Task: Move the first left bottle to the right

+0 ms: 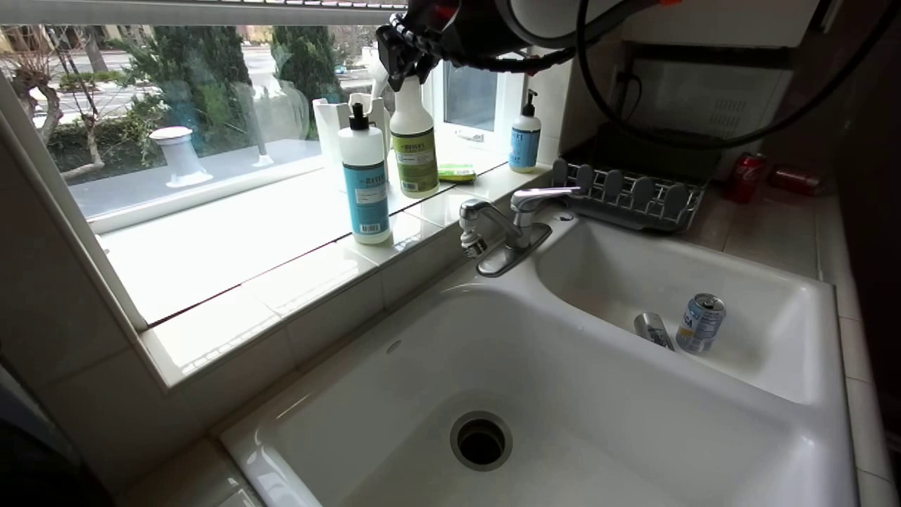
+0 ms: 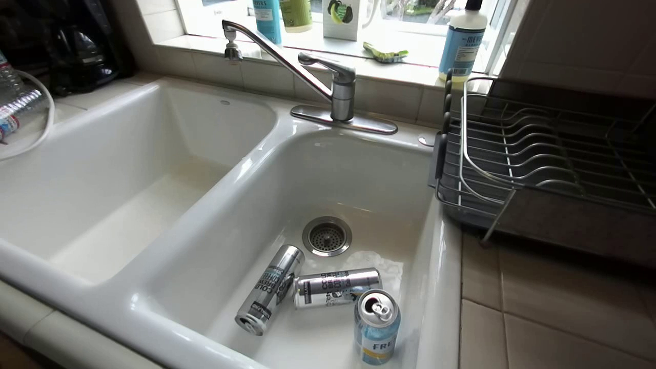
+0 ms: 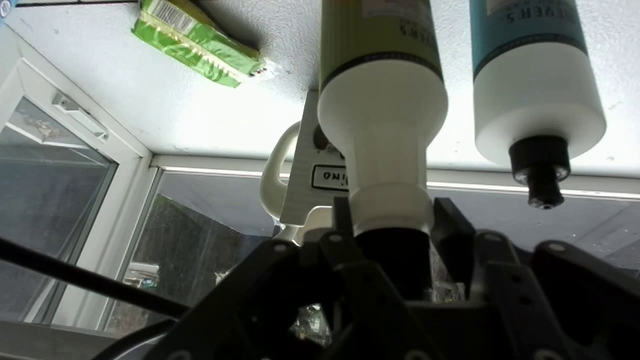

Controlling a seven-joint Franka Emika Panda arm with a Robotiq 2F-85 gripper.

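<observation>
The first left bottle (image 1: 417, 151) is a pale spray bottle with an olive-green label. It is upright over the window sill, behind the blue-labelled bottle (image 1: 366, 197) in an exterior view. My gripper (image 1: 410, 76) comes from above, its fingers on both sides of the bottle's neck. In the wrist view, upside down, the gripper (image 3: 392, 207) is shut on the neck of the olive bottle (image 3: 382, 95); the black nozzle is between the fingers. In an exterior view only the bottle's lower part (image 2: 296, 15) shows. Whether its base touches the sill is hard to tell.
The blue-labelled bottle (image 3: 537, 100) is close beside it. A green packet (image 3: 195, 42) lies on the sill, and a white box (image 2: 341, 20) stands near the window. A small blue bottle (image 1: 524, 141) stands further along. The faucet (image 1: 517, 225), sink and dish rack (image 1: 626, 197) are in front.
</observation>
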